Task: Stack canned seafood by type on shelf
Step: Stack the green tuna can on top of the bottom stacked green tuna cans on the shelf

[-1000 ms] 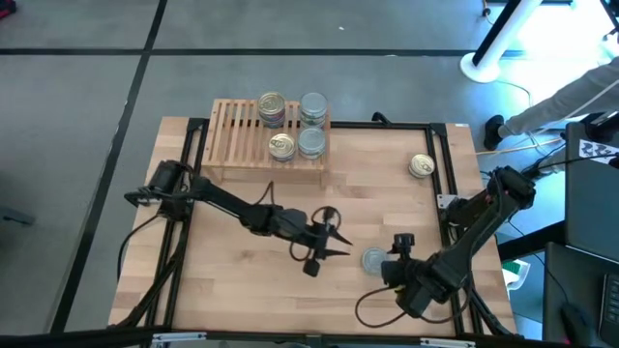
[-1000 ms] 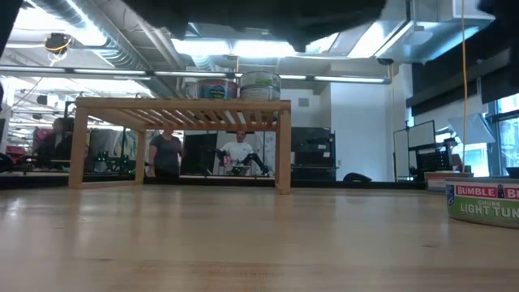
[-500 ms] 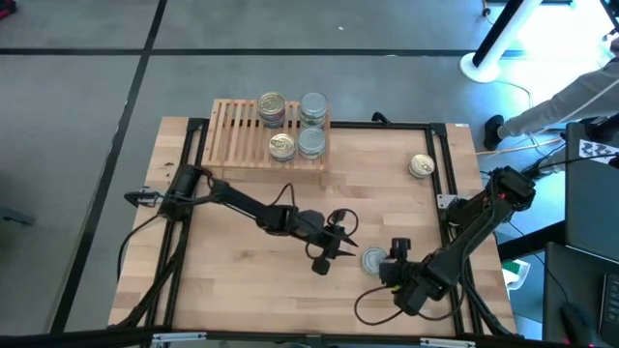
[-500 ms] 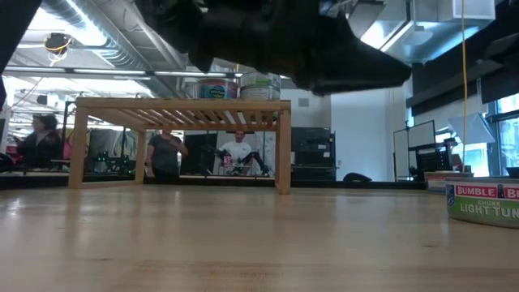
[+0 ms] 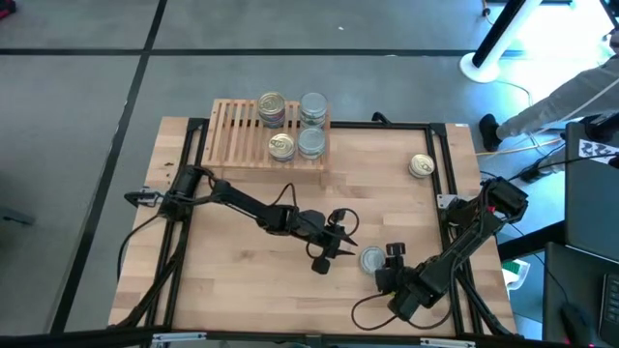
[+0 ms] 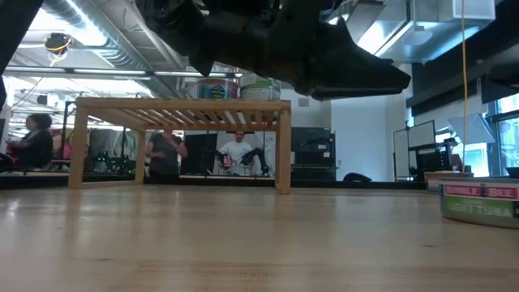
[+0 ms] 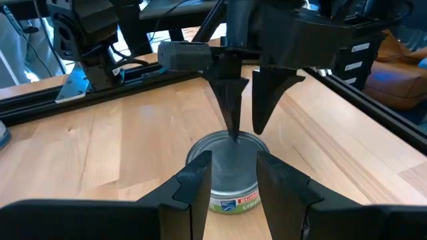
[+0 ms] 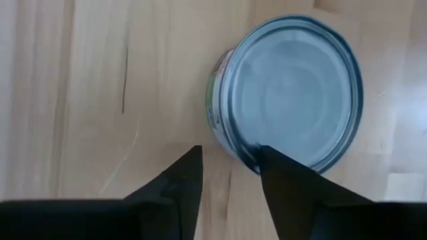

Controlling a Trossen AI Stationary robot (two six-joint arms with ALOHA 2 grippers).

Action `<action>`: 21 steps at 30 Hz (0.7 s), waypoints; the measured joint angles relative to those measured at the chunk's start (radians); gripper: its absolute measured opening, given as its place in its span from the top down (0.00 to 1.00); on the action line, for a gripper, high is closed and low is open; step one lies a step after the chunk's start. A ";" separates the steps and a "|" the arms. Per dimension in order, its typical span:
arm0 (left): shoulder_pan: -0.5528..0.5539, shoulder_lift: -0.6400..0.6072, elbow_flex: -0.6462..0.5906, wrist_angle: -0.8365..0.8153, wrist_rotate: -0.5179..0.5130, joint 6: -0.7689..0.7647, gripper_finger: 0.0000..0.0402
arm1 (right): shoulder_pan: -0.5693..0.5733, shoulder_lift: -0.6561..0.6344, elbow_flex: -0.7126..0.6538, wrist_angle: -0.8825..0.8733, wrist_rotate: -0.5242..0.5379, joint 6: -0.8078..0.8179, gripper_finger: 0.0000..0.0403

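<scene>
A silver-lidded can (image 5: 371, 259) stands on the table near its front right. My right gripper (image 8: 230, 157) comes down on it, open, straddling the can's rim (image 7: 257, 137). My left gripper (image 7: 233, 160) is open and nearly level at the can's left side (image 5: 346, 247), its fingers well above the table, higher than the can and just short of it as seen from above. On the shelf (image 5: 237, 130) two gold-lidded cans (image 5: 272, 104) (image 5: 281, 146) and two silver-lidded ones (image 5: 312, 104) (image 5: 310, 142) rest on the slats. One gold can (image 5: 420, 166) sits on the table at far right. My right gripper reaches the silver can from above, pointing steeply down. One fingertip (image 7: 235, 135) stands on the lid just inside the rim (image 8: 250, 160), on the side toward the right arm. The other finger (image 8: 180, 177) hangs beside the can over bare table. The can stays flat on the table.
A black frame rail (image 5: 435, 155) runs round the tabletop. In the low view the shelf (image 6: 182, 105) stands across the table's far side, with people in the room behind it. Bare wood lies to the left and in the middle (image 5: 242, 280).
My left gripper has moved down and toward the table's right, toward the silver can but still higher than it, then kept still. My right gripper has sunk onto the can. In the low view the can has shifted slightly.
</scene>
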 joint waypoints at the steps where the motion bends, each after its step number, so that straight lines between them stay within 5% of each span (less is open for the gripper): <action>1: 0.000 0.000 0.000 0.000 0.000 0.000 0.71 | 0.000 0.002 0.000 0.002 0.009 0.000 0.64; 21: 0.000 0.000 0.000 -0.003 0.000 0.012 0.71 | -0.001 0.099 -0.001 0.007 0.264 -0.156 0.84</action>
